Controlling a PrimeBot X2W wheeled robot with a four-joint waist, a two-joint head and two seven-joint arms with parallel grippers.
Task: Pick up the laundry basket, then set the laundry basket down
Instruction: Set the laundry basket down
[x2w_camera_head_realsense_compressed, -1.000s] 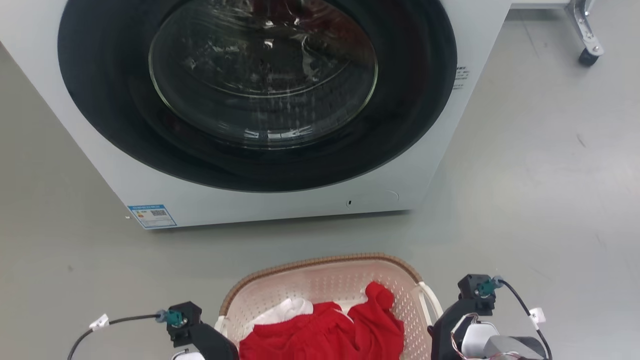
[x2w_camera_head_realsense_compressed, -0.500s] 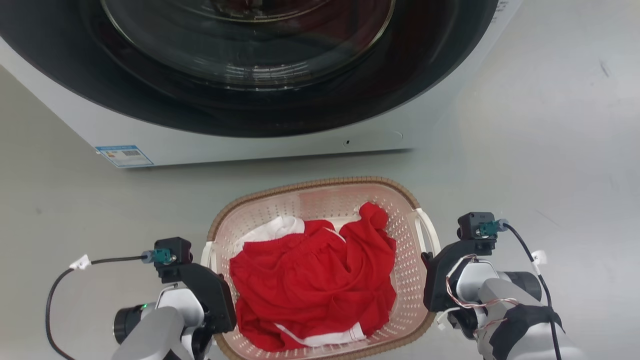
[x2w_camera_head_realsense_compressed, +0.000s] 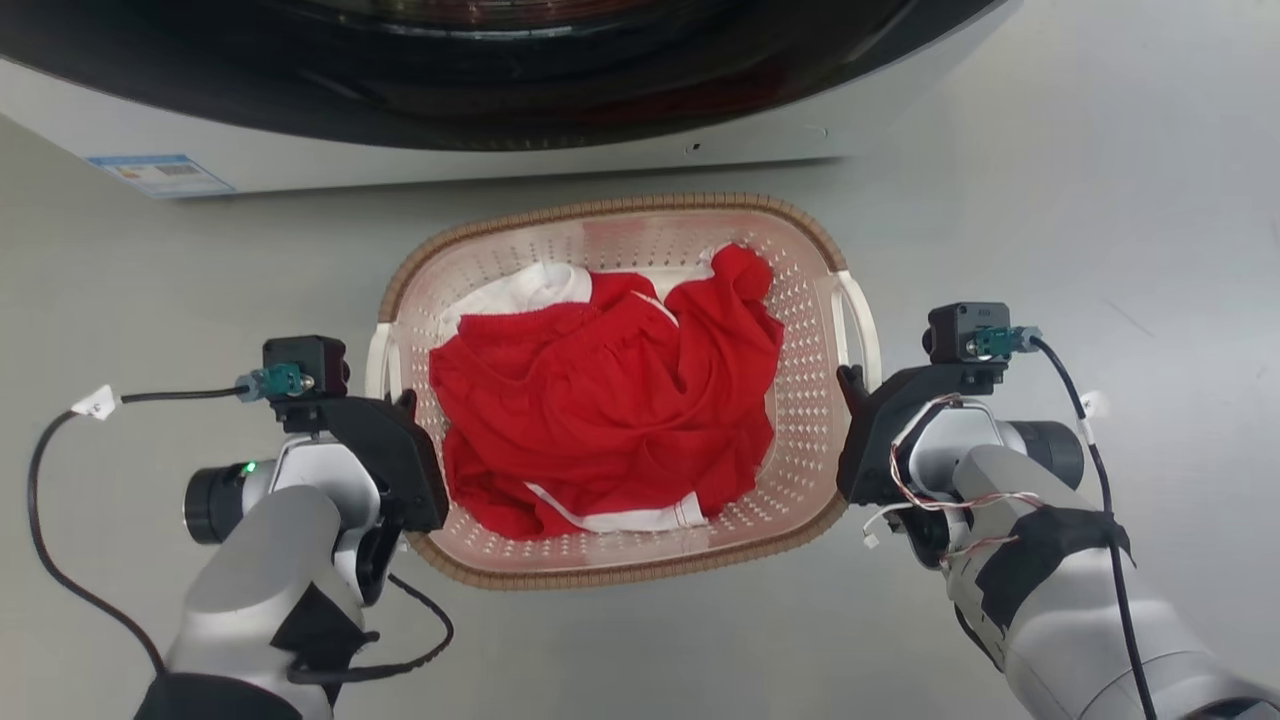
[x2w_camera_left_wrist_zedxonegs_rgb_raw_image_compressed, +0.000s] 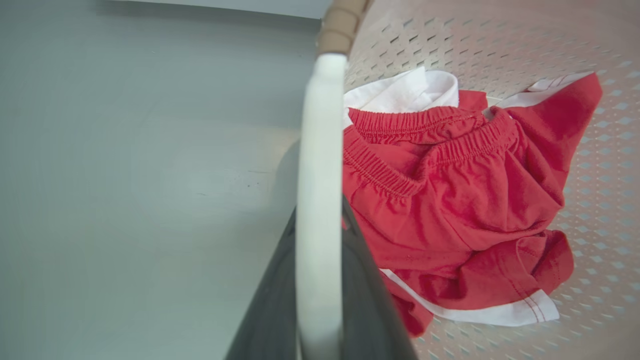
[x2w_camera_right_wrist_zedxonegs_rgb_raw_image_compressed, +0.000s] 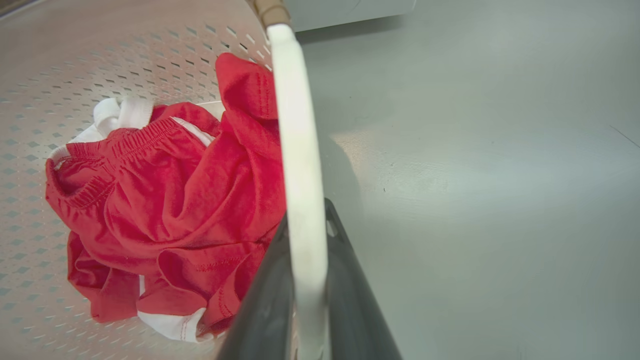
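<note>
The laundry basket (x2w_camera_head_realsense_compressed: 600, 207), pale pink-cream with a brown woven rim, sits low in front of the washing machine and holds red clothes (x2w_camera_head_realsense_compressed: 600, 400) and a white garment (x2w_camera_head_realsense_compressed: 520, 290). My left gripper (x2w_camera_head_realsense_compressed: 405, 405) is shut on its white left handle (x2w_camera_left_wrist_zedxonegs_rgb_raw_image_compressed: 320, 150), which runs between the two dark fingers (x2w_camera_left_wrist_zedxonegs_rgb_raw_image_compressed: 270, 300). On the other side, my right gripper (x2w_camera_head_realsense_compressed: 850, 385) is shut on the white right handle (x2w_camera_right_wrist_zedxonegs_rgb_raw_image_compressed: 295, 125), again between the fingers (x2w_camera_right_wrist_zedxonegs_rgb_raw_image_compressed: 350, 300). I cannot tell whether the basket touches the floor.
A white washing machine (x2w_camera_head_realsense_compressed: 900, 110) with a dark round door (x2w_camera_head_realsense_compressed: 500, 60) stands just beyond the basket, a blue label (x2w_camera_head_realsense_compressed: 160, 175) at its lower left. Grey floor (x2w_camera_head_realsense_compressed: 1100, 200) spreads around the basket on all sides.
The head camera has tilted down, so the whole basket and both arms have come into view. Both grippers stay at the basket's handles, and the gap between basket and washer looks smaller.
</note>
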